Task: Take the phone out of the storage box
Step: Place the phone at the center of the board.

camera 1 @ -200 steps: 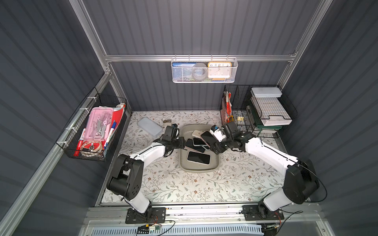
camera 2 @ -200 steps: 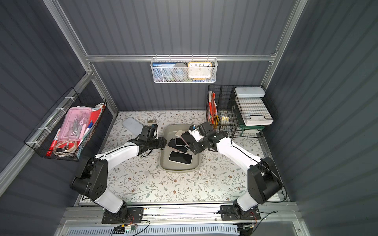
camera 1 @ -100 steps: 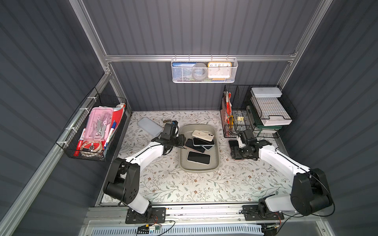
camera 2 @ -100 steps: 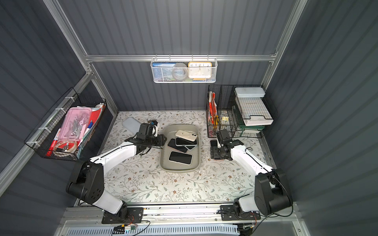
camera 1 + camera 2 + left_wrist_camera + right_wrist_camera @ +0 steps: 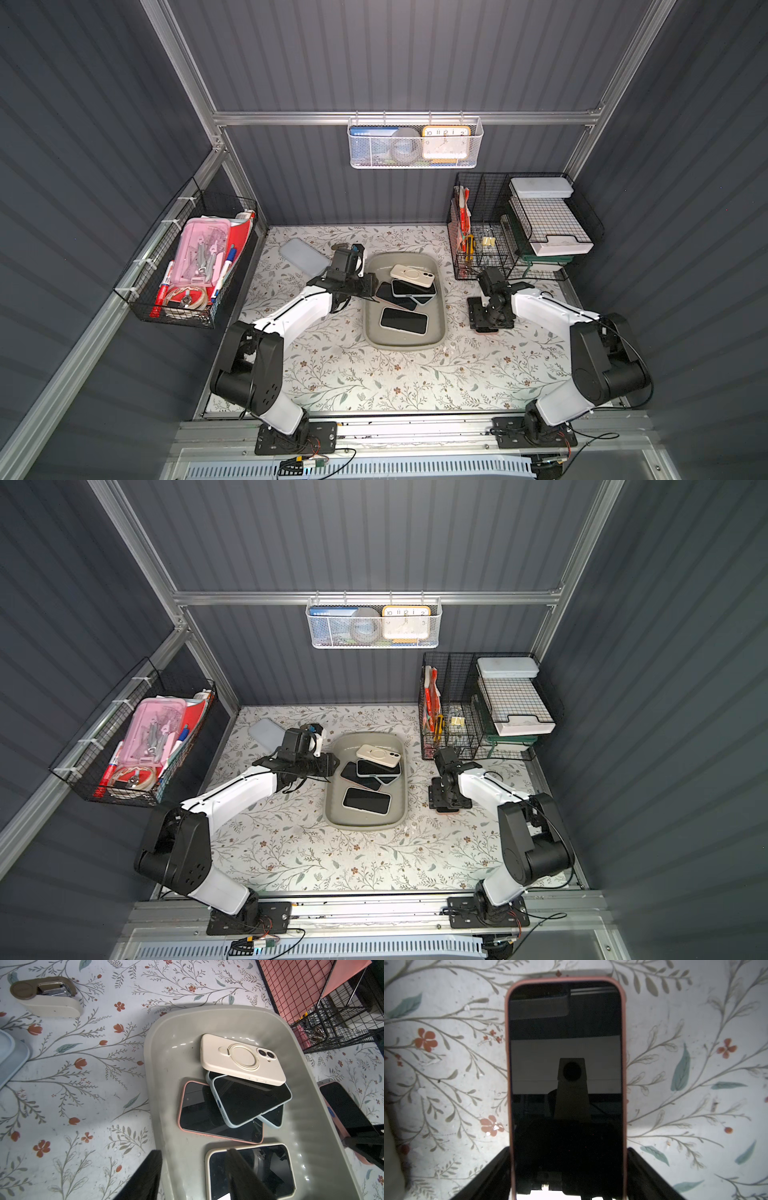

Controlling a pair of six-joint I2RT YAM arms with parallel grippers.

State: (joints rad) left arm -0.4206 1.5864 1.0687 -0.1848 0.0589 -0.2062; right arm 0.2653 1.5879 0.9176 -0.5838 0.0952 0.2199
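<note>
The storage box (image 5: 403, 340) (image 5: 365, 818) is a shallow grey-beige tray in mid-table. It holds several phones: a cream-cased one (image 5: 241, 1059) lies face down on a blue-cased one (image 5: 249, 1101), with a pink-cased one (image 5: 203, 1118) beneath and a white-cased one (image 5: 403, 320) nearer the front. My left gripper (image 5: 372, 286) (image 5: 193, 1151) is open at the box's left rim, one finger outside the wall and one over the white-cased phone. My right gripper (image 5: 484, 320) (image 5: 568, 1149) is shut on another pink-cased phone (image 5: 564, 1064), low over the table to the right of the box.
A pale blue-grey slab (image 5: 303, 257) lies at the back left, and a small beige holder (image 5: 45, 999) sits near it. Black wire baskets (image 5: 519, 232) stand at the back right, just behind the right gripper. A wire basket (image 5: 195, 270) hangs on the left wall.
My right gripper has carried the pink-cased phone from above the box to the table on its right and lowered it. The left gripper has stayed at the left rim.
</note>
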